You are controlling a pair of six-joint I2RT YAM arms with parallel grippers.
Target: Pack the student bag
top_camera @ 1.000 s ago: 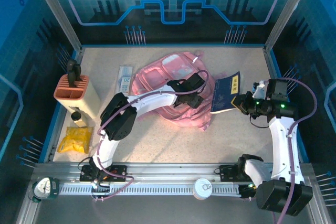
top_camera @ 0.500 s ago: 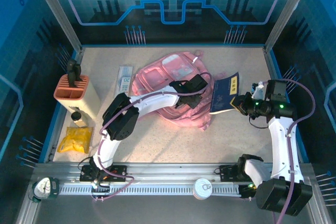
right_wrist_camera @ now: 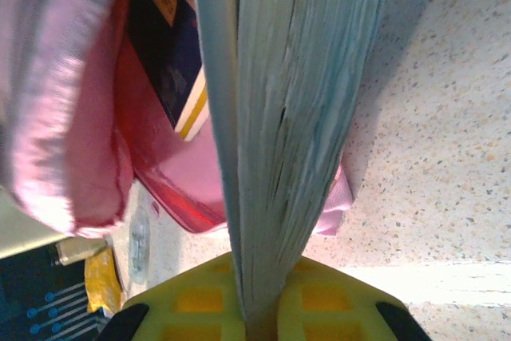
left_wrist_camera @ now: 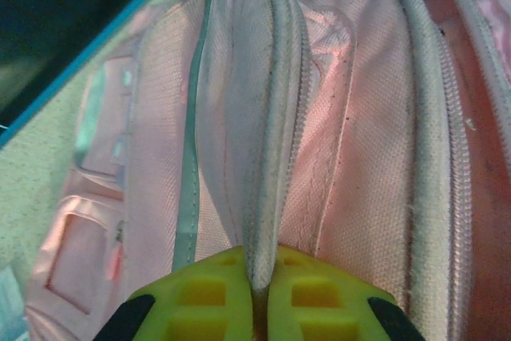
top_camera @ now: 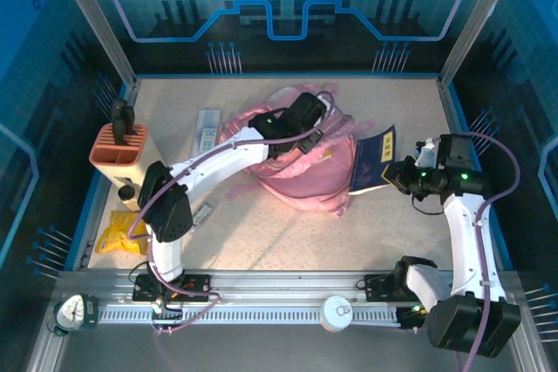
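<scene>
The pink student bag lies mid-table, its top edge pulled up. My left gripper is shut on a fold of the bag's zipper edge, pinched between the yellow-green fingers. My right gripper is shut on a dark blue book, held upright just right of the bag. In the right wrist view the book's page edges rise from the gripper. The bag's reddish inside is open beside them, with a dark, yellow-labelled item in it.
A salmon pen holder on a cream box stands at the left, with a small bottle and a yellow packet in front of it. A flat ruler pack lies left of the bag. Blue walls border the table.
My left gripper has swung toward the back and left with the bag's edge in it, lifting the flap and widening the opening. The right gripper and book have barely moved.
</scene>
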